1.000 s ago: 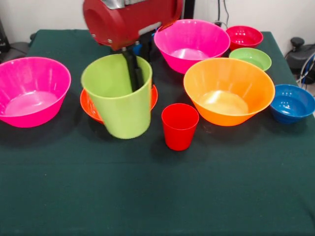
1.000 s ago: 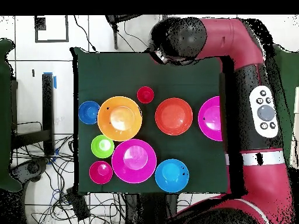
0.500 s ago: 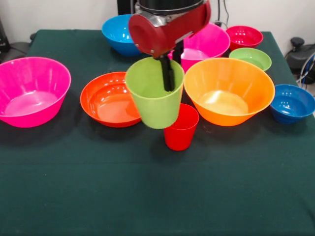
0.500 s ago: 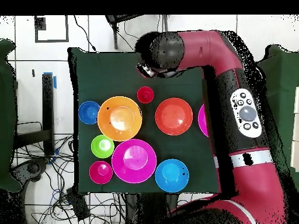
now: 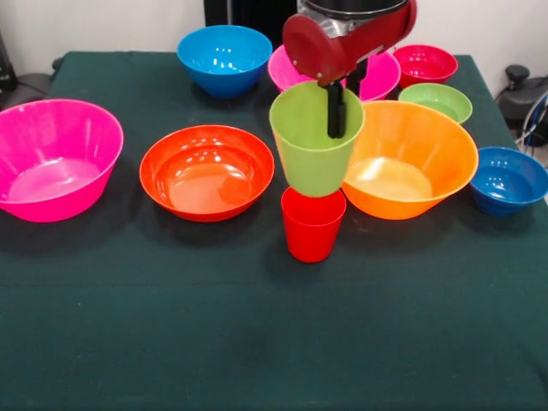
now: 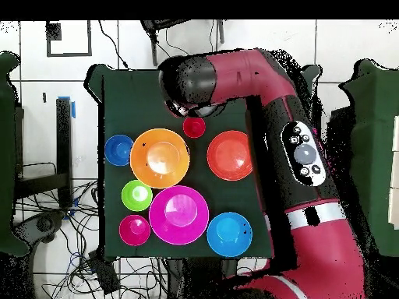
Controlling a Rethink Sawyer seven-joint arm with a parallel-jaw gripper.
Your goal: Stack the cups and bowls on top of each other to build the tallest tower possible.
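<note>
Lime green cup (image 5: 315,141) is held clear of the worktop (image 5: 257,342), upright with its mouth up, its base just above the red cup (image 5: 312,224) in the front view and overlapping the near left rim of the big orange bowl (image 5: 411,154). The gripper (image 5: 336,116) is closed on the cup's far wall, one dark finger showing inside the rim.

Judgement: the step in hand is carrying the cup to a stacking point; whether that is the red cup or the orange bowl cannot be told. No tower is built yet: the red-orange bowl (image 5: 205,171), pink bowl (image 5: 53,158) and light blue bowl (image 5: 224,58) all sit apart.

For sound placement, centre the cup over its target before lowering, keep it level, descend slowly, and release only once seated. The red cup is light and could tip if struck off-centre.
</note>
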